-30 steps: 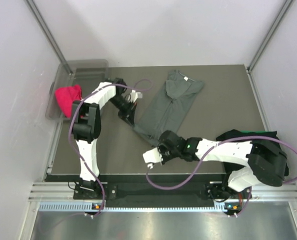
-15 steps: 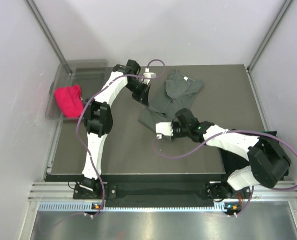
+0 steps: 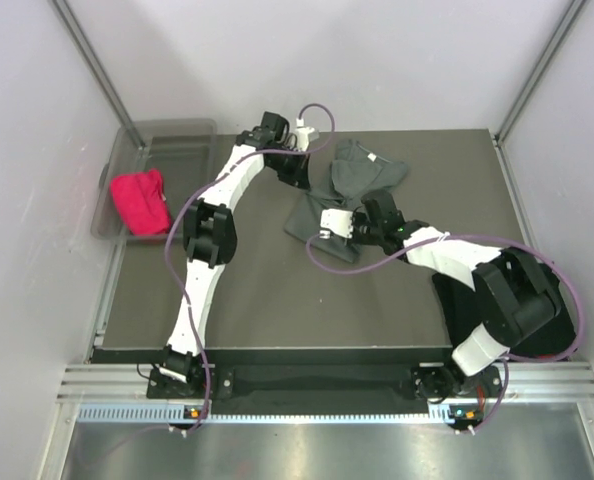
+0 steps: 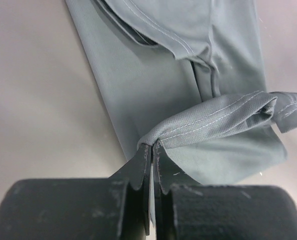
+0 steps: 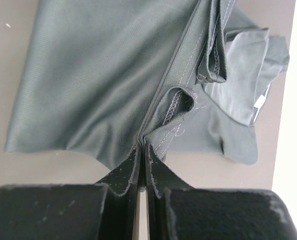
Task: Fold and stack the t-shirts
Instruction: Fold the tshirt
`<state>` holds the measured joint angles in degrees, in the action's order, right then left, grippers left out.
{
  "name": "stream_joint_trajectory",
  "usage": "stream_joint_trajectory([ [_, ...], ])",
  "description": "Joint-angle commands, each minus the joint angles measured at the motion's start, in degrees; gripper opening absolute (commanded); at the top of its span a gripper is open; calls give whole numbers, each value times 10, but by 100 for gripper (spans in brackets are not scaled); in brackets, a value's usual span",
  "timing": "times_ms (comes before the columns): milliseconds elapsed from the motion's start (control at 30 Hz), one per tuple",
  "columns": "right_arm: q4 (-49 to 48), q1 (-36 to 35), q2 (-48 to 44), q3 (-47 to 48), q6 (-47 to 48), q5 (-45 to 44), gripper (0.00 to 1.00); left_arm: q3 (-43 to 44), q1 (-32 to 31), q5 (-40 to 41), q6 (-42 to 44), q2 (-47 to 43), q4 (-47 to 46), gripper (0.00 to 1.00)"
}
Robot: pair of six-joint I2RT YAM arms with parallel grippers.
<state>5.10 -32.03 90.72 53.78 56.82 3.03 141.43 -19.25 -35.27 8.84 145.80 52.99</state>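
1 dark grey cotton t-shirt (image 3: 362, 175) lies rumpled and spread ahead of both fingertip pairs, with its stitched hem lifted into them. Only the top view shows 1 black folded pile (image 3: 447, 300), well behind the right fingers. Of the 2 grippers, the left gripper (image 4: 152, 150) and the right gripper (image 5: 141, 142) each clamp hem cloth.

Grey t-shirt (image 3: 362, 180) hem drawn farther toward collar, cloth now doubled
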Motion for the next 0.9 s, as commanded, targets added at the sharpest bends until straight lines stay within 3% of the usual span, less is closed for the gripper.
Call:
stream_joint_trajectory([
  [0,-34,15,14,25,-10,-10,0,33,-10,3,-8,24,-44,0],
  [200,-47,36,39,37,-23,-21,0,70,-16,47,-20,43,-69,0],
  [633,-77,50,93,78,-28,-42,0,67,-18,97,-18,35,-125,0],
  [667,-80,50,95,77,-30,-46,1,67,-19,100,-12,35,-125,5],
  [700,-95,50,96,76,-33,-52,4,67,-19,106,-12,36,-129,23],
  [733,-103,50,92,68,-40,-68,11,67,-20,114,-12,37,-131,33],
  [833,-160,51,62,47,-52,-107,30,68,-21,138,-7,30,-135,46],
  [867,-174,52,50,30,-60,-130,42,67,-21,145,-8,27,-135,49],
])
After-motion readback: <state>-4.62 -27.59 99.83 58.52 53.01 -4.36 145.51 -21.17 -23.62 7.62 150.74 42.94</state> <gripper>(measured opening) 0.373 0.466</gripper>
